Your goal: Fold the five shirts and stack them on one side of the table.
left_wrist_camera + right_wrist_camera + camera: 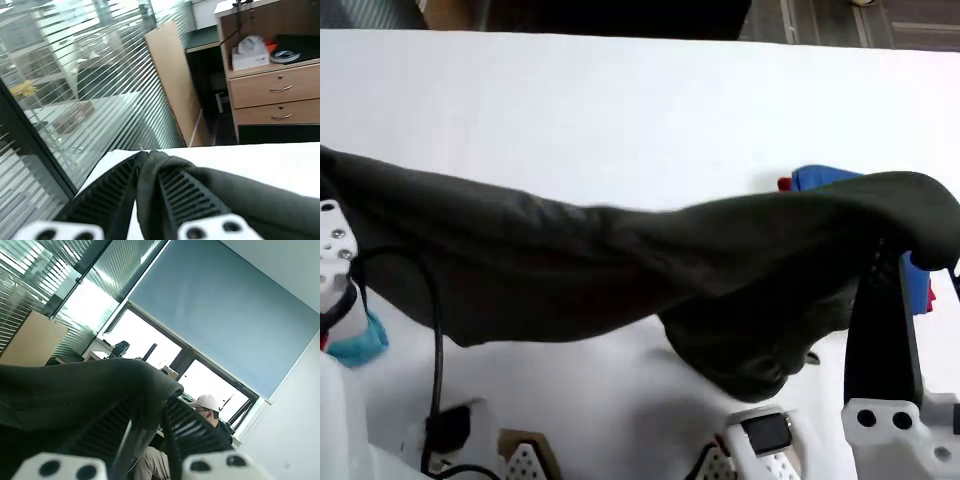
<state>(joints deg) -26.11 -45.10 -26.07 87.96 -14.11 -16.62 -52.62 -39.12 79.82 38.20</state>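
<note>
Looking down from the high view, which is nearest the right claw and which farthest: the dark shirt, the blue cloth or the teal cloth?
1. The dark shirt: pinched in the right gripper itself.
2. The blue cloth: close by, behind the shirt on the right side.
3. The teal cloth: far across, at the left edge.

Your left gripper point(150, 161) has two black fingers point(182, 197) with ribbed inner faces, each set in a white plastic mount point(212, 229) with dark round holes. Your right gripper point(157, 407) is built the same: ribbed black fingers point(192, 432) and white mounts point(60, 467) with holes. In the high view you see a long black bar point(878, 335) on a white bracket point(895, 425) with two dark holes, a white casing point(332, 240) with small screws, a teal part point(360, 340) beside it, and a looping black cable point(432, 330).
</note>
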